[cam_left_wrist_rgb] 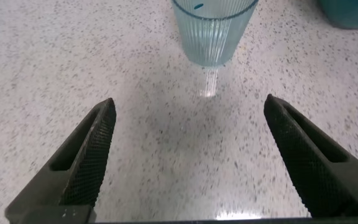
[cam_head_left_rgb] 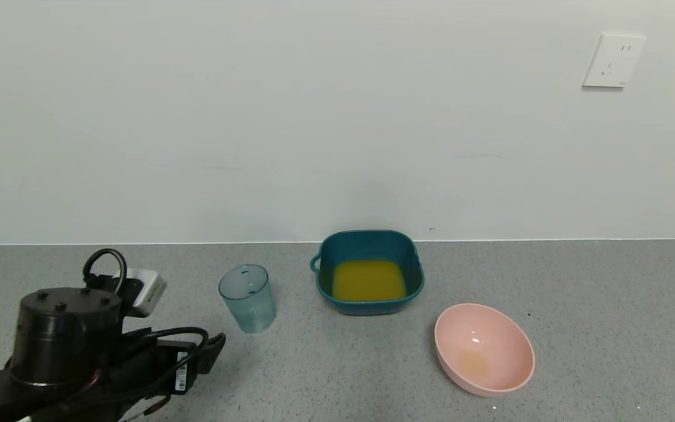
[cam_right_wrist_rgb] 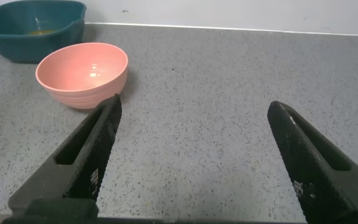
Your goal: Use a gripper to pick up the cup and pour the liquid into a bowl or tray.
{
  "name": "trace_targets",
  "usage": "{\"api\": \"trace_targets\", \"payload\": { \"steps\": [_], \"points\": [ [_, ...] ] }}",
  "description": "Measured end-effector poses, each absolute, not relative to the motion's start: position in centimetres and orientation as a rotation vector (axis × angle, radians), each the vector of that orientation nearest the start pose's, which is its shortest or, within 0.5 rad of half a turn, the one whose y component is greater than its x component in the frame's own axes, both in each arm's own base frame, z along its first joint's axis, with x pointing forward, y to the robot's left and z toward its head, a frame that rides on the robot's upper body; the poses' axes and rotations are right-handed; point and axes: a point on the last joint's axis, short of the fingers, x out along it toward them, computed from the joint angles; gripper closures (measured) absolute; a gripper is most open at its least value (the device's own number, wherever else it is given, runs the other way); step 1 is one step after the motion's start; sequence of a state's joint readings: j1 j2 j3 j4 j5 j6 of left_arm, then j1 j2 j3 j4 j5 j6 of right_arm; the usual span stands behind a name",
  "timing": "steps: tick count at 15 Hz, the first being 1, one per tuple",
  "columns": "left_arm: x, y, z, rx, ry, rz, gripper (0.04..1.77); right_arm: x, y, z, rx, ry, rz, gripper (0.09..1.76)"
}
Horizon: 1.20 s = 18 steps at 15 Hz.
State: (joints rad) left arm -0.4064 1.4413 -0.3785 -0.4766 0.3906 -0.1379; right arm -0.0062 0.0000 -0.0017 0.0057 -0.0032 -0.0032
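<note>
A bare test bench: speckled grey desk point(cam_head_left_rgb: 578, 305), plain white wall point(cam_head_left_rgb: 314, 117), one wall socket point(cam_head_left_rgb: 613, 60) and nothing homely

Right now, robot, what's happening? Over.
Left gripper open, short of empty ribbed cup. Right gripper open, idle. Orange liquid in teal basin. Nothing blocking.

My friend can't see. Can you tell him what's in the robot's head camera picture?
An empty ribbed cup stands upright on a grey counter, with the robot's open left gripper near it, not touching. Beside the cup sits a teal basin holding orange liquid, then a pink bowl.
</note>
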Motion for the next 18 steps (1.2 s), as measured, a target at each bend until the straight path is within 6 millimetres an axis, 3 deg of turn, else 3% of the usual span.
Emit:
{"api": "trace_targets", "payload": {
  "steps": [11,18],
  "points": [
    [6.3,-2.2,15.1,0.112,0.487,0.027,0.09,-2.3,0.0,7.5,-0.002,0.004,-0.009,0.14],
    [1.6,0.5,14.6,0.082,0.445,0.131,0.09,-2.3,0.0,7.5,-0.003,0.004,-0.010,0.14]
  ]
}}
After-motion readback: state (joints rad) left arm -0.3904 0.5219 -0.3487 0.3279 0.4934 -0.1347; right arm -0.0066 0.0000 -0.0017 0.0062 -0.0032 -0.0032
